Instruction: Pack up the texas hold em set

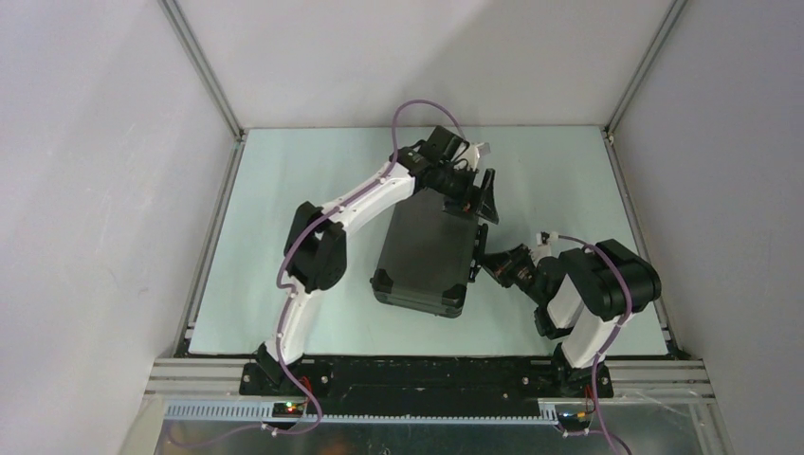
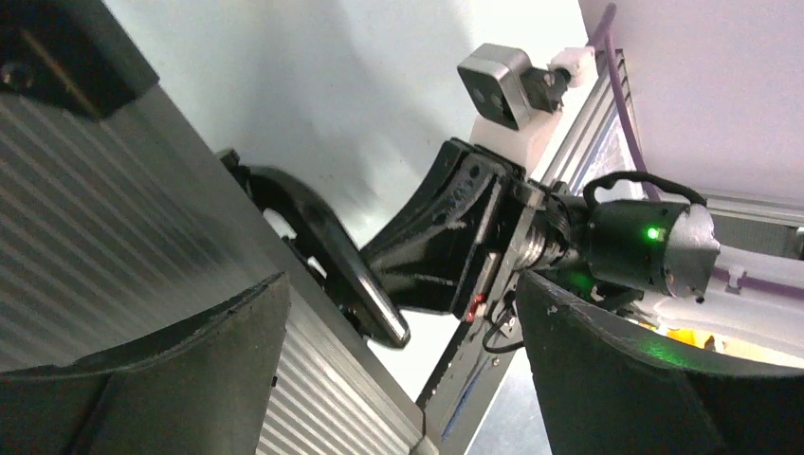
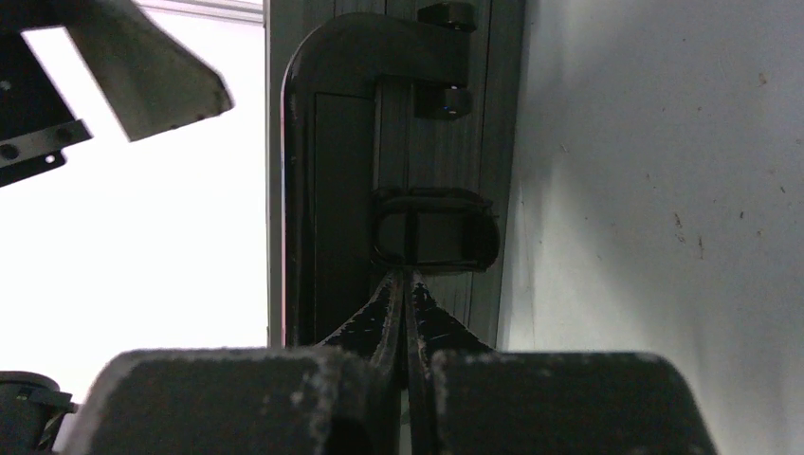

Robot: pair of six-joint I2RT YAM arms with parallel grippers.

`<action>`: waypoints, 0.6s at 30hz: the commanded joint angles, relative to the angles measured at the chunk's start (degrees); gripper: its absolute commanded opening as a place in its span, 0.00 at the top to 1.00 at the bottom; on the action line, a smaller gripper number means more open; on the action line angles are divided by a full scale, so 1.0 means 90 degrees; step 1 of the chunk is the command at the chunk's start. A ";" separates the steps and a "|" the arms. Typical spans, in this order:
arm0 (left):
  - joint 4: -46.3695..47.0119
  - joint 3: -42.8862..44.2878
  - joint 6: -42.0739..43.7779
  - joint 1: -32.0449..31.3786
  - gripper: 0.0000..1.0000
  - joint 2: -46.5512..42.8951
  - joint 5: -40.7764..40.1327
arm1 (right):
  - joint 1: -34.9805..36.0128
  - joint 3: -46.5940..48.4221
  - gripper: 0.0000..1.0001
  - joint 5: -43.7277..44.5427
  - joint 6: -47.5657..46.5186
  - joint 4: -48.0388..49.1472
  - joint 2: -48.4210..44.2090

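Observation:
The dark grey briefcase point(image 1: 427, 251) lies closed in the middle of the table. My left gripper point(image 1: 479, 194) hangs open over its far right corner, one finger above the ribbed lid point(image 2: 114, 237) and one off the edge. Nothing is between its fingers point(image 2: 403, 318). My right gripper point(image 1: 485, 256) is shut, with its tips point(image 3: 408, 282) pressed together against a black latch point(image 3: 431, 227) on the case's side. The curved black handle point(image 3: 313, 190) runs just left of that latch, and its chrome-tipped end point(image 2: 379, 313) shows in the left wrist view. Chips, card box and buttons are out of view.
Pale green table surface point(image 1: 284, 237) surrounds the case, bounded by aluminium rails point(image 1: 213, 246) at the sides and white walls beyond. Both arm bases sit on the black plate point(image 1: 427, 374) at the near edge.

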 commanded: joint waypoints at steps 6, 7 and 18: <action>-0.0088 -0.0575 0.0275 -0.0027 0.07 -0.0911 -0.0389 | 0.0019 0.0097 0.98 -0.0045 -0.0236 0.0351 0.0159; -0.0091 -0.0604 0.0279 -0.0052 0.07 -0.0897 -0.0397 | 0.0023 0.0093 0.98 -0.0038 -0.0251 0.0351 0.0163; -0.0087 -0.0356 0.0260 -0.0587 0.09 -0.0558 -0.0346 | 0.0015 0.0085 0.99 -0.0021 -0.0382 0.0354 0.0323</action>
